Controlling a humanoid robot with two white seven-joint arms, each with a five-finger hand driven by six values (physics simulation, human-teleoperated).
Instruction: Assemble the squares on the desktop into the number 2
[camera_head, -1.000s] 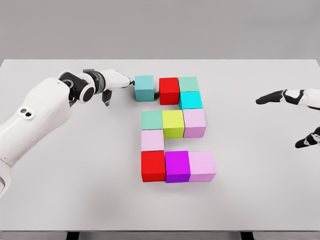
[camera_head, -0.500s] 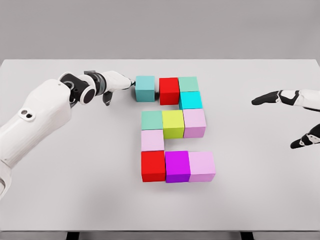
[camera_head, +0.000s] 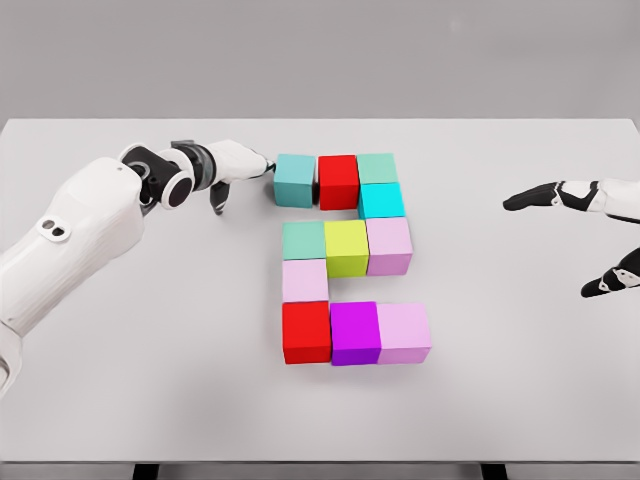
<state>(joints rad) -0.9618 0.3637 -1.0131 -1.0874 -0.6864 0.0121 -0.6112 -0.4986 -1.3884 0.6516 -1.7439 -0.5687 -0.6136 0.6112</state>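
Teal square (camera_head: 294, 180) nearly joined the red one (camera_head: 338, 181); left hand (camera_head: 232, 166) fingers touched it w/o gripping, "2" almost done.

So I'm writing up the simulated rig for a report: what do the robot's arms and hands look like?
Both arms have smooth, rounded white shells. The left arm is bulky, with a small dark dot marking on its upper shell and black ringed joints with grey discs at the wrist. The left hand is white with dark fingertips. The right hand has black fingers beyond a white, black-banded wrist. No cables show.
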